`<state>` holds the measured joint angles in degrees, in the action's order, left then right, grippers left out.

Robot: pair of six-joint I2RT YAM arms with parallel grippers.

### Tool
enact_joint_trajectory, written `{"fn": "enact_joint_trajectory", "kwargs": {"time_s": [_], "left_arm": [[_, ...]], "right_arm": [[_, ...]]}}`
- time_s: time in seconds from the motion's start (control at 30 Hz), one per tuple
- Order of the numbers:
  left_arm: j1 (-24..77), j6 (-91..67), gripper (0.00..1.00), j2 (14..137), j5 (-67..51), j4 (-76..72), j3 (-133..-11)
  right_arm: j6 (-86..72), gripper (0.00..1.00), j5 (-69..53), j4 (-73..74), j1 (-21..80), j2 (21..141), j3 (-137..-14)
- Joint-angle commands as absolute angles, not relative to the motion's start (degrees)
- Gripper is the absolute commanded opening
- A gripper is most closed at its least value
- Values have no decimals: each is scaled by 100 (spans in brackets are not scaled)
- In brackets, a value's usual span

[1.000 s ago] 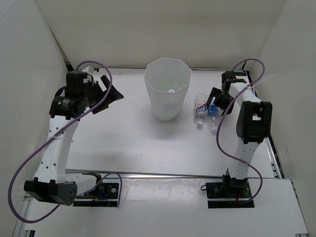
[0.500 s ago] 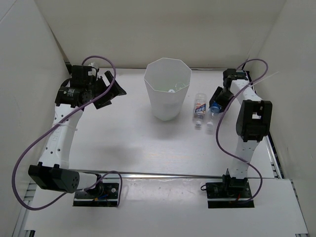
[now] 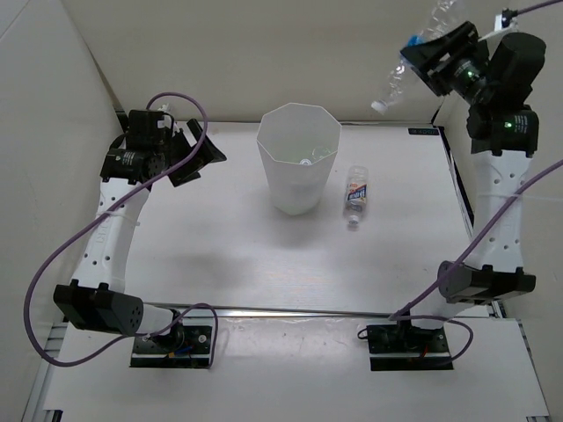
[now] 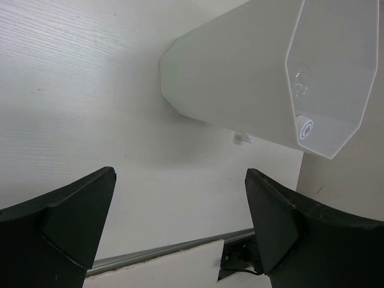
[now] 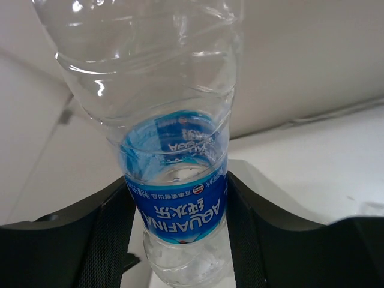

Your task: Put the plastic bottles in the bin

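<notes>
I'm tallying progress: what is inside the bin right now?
At least one clear bottle with a white cap lies in the bin; its walls hide the bottom, so the count is unclear.

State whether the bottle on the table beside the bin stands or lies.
Lying down: the bottle rests on its side beside the bin, its label facing up.

Blue label [image 5: 177,207] on clear bottle [image 5: 150,72] is reading "AQUAFINA" upside down, Chinese characters sitting at its 12 o'clock.
</notes>
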<state>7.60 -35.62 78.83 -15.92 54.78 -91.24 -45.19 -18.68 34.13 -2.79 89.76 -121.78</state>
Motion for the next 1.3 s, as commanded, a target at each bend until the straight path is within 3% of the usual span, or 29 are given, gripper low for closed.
{"fn": "enact_joint_trajectory", "kwargs": {"time_s": [0.0,0.2,0.5,0.73,0.8,0.93,1.0,1.07,1.13,1.27], "left_arm": [[721,-3586,100,7718,-1731,5361,-9088],[721,-3638,100,7480,-1731,5361,-8895],[721,-3691,100,6979,-1661,5300,-8262],[721,-3691,100,6979,-1661,5247,-8139],[721,-3691,100,7049,-1713,5247,-8209],[773,-3691,100,7102,-1714,5247,-8262],[773,-3691,100,7049,-1714,5247,-8262],[773,-3639,100,6988,-1714,5247,-8191],[773,-3639,100,6935,-1714,5247,-8007],[773,-3586,100,6820,-1714,5186,-7787]], "right_arm": [[-5414,56,-2830,2639,174,9781,-12426],[-5414,58,-2972,2355,1071,11012,-13533],[-4518,65,-2347,2214,1749,11364,-13395],[-3658,92,-2031,2583,2206,10952,-13298],[-3377,94,-1961,2794,2346,10759,-13298],[-2734,100,-472,3278,2452,9881,-12948],[-2733,100,1699,3514,2452,9259,-12237],[-2733,100,2458,3673,2295,8992,-11832],[-2996,100,2514,4094,1795,8912,-11427],[-3733,100,1251,4842,907,8912,-10716]]}}
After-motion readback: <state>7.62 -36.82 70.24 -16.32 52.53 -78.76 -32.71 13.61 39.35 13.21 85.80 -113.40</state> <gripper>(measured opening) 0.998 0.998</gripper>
